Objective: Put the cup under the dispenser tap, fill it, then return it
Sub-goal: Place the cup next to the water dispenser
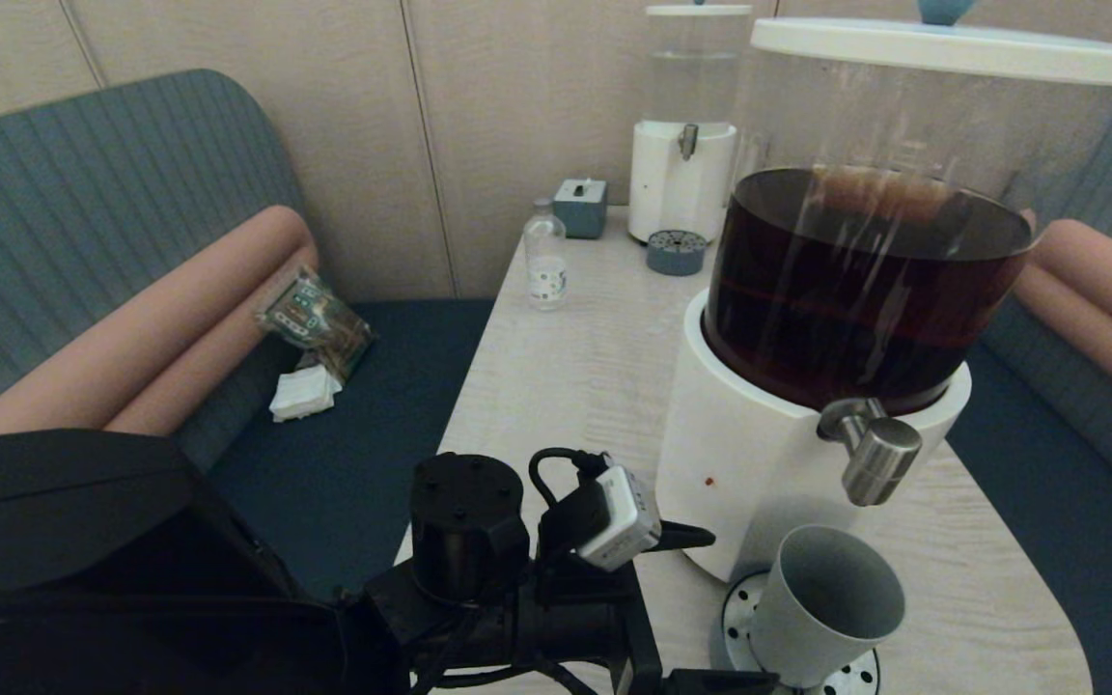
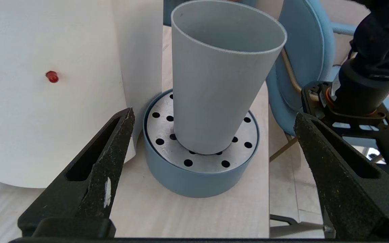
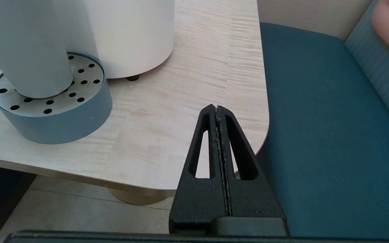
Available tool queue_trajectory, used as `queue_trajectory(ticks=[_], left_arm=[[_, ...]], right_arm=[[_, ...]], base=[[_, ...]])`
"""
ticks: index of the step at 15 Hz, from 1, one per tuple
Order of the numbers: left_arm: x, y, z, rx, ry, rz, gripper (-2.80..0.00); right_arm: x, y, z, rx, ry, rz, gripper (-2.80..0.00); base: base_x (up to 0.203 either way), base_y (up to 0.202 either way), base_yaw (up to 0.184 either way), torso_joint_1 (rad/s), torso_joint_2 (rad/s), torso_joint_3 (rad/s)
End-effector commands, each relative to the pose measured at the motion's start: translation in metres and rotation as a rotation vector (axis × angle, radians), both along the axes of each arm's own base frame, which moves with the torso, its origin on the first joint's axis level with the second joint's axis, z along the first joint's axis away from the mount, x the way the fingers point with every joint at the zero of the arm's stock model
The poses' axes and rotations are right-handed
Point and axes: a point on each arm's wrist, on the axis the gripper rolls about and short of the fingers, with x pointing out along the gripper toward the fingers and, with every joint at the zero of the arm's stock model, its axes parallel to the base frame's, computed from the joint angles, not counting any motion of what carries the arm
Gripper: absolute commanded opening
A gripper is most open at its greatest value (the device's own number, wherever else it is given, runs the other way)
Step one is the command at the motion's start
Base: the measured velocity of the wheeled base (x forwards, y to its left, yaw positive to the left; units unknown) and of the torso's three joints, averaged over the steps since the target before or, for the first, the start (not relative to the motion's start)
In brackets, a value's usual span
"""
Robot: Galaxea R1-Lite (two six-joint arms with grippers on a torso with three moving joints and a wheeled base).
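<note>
a: where is the cup (image 1: 826, 603) found?

b: it is set upright on the round drip tray (image 1: 860, 671), a perforated steel disc in a blue-grey ring, at the foot of the big dispenser (image 1: 759, 463). the steel tap (image 1: 879, 458) is seen above the cup's mouth. no liquid can be made out inside the cup.

a: claw state, left side?

b: the left gripper (image 2: 211, 148) is spread wide and released. the cup (image 2: 219, 84) is framed between its two fingers (image 2: 100, 172), with clear gaps on both sides; nothing is touched.

a: and the right?

b: the right gripper (image 3: 218, 116) is clenched on nothing, its fingers pressed flat together. it is held over the table's (image 3: 187, 98) rounded near corner, beside the tray (image 3: 59, 121) but apart from it. it is not seen in the head view.

a: edges and free room?

b: the tray is placed near the table's front edge and touches or nearly touches the dispenser's white base; which cannot be told. bare tabletop is left to the tray's right, up to the corner. beyond that edge, teal bench seating (image 3: 329, 128) is noted.

a: what is hidden or cut off?

b: the tray's near rim is cropped in the head view, and the left arm's fingers are seen there, one past its wrist camera (image 1: 619, 516) and one at the bottom edge. farther back, a small bottle (image 1: 546, 256) and a second dispenser (image 1: 686, 125) are recorded.
</note>
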Motion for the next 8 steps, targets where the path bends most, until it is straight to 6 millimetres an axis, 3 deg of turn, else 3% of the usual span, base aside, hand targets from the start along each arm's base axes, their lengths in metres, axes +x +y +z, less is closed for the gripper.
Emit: queue_trajectory(ticks=[1,8], left_arm=[[0.001,-0.003,-0.003,-0.001,-0.002,-0.008,0.0],[-0.003,-0.024,-0.014,0.013,0.012,-0.056,0.0]], right_arm=[[0.001,0.0,-0.003,-0.001,0.008,0.001,-2.8],[0.001,0.0,-0.003,0.0,0.008,0.001,-2.8]], base=[[0.0,0.0,0.0,0.0,0.0,0.0],[0.0,0.0,0.0,0.0,0.0,0.0]])
